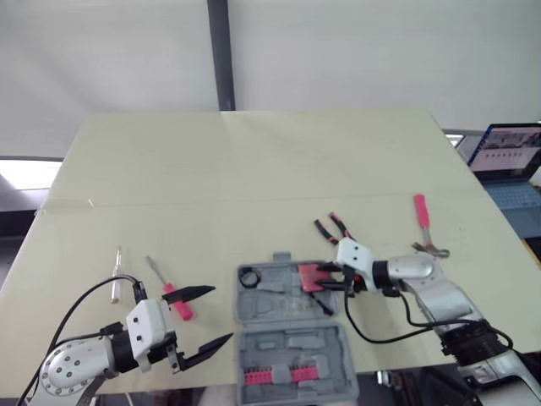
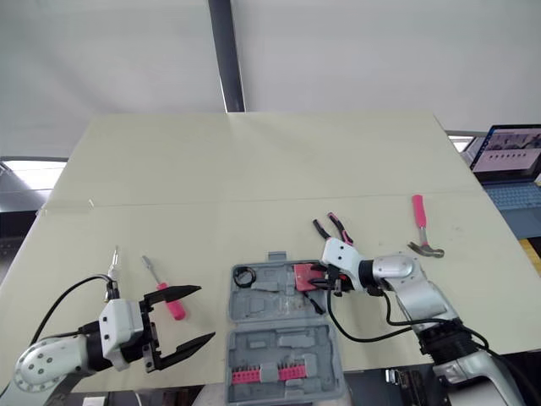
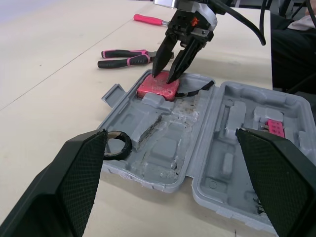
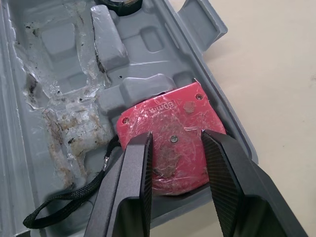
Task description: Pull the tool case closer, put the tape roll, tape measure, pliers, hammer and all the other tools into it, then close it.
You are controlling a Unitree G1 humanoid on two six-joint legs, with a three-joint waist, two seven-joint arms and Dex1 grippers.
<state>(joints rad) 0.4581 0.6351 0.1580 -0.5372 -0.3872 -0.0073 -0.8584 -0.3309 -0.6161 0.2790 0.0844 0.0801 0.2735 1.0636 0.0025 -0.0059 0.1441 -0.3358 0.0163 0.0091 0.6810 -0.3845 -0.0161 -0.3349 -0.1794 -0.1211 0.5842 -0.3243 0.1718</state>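
beige tabletop [image 1: 254,161] is the largest surface; a broad open stretch of it runs far of all the tools. a laptop [image 1: 507,152] with a lit screen sits off the table's right edge.

grey plastic tool case [image 1: 287,345] lies open at the near edge, centre. its near half reaches that edge and appears to overhang it. the far half has a latch tab on its far rim.

left gripper [image 1: 220,313] hovers left of the case, fingers spread wide and holding nothing. right gripper [image 3: 165,75] is over the case's far right corner, fingers slightly parted. their tips rest on the top face of the tape measure [image 4: 168,113], not clamped round it.

hammer [image 1: 423,222], pink handle, lies well right of the case. pliers [image 1: 334,227] lie just far of that corner, handles splayed. a pink-handled screwdriver [image 1: 173,300] and a pale-handled one [image 1: 116,279] lie left, near the left gripper.

the tape measure sits in its corner recess. a pink bit strip [image 1: 275,374] is in the near half. the tape roll [image 3: 116,146], black, is in the far left corner.

the right wrist view alone shows moulded writing on the tape measure, seemingly "60mm", and its black strap [image 4: 64,197] trailing over the tray.
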